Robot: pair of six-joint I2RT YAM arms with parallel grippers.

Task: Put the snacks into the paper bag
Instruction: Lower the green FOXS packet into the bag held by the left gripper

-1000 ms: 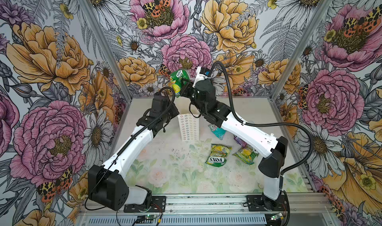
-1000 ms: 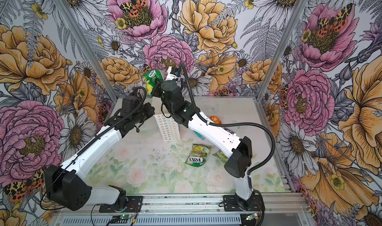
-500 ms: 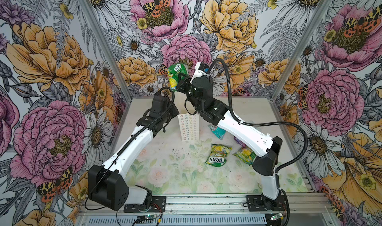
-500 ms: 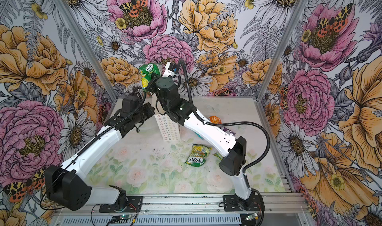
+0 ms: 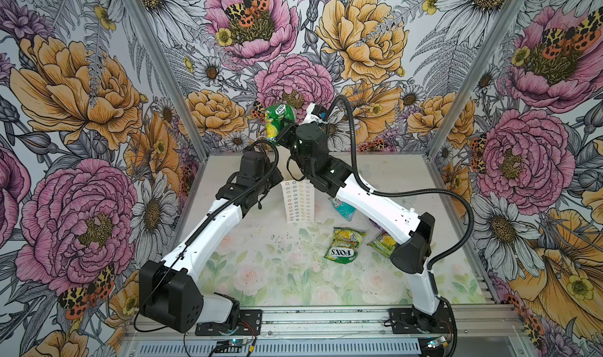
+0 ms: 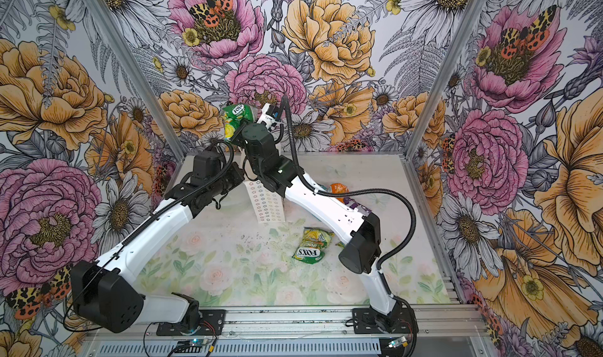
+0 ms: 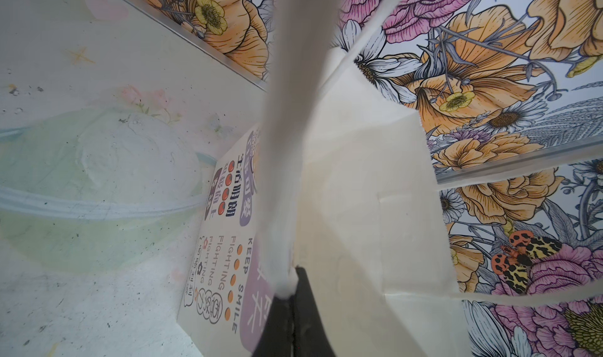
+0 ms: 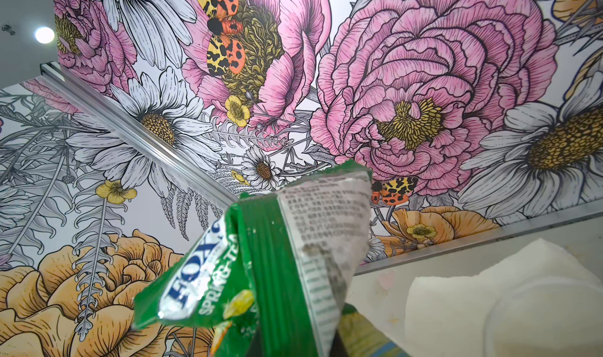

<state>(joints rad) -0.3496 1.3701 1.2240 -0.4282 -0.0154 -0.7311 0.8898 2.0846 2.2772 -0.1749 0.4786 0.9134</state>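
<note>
Green FOX'S packet (image 5: 278, 119) clamped in right tool (image 5: 285, 129), raised above white paper bag (image 5: 298, 202) at far centre; left tool (image 7: 291, 293) clenched on bag rim. Other snacks (image 5: 344, 249) lie right of it on surface (image 5: 261, 273).

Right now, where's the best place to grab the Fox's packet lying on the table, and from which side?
Probably from straight above, jaws across the narrower width of the packet, at its crinkled middle: it lies flat, label up, with bare table beside it.

Bright, even light — faint shadows; paper bag (image 7: 359, 192) blurs close up.
</note>
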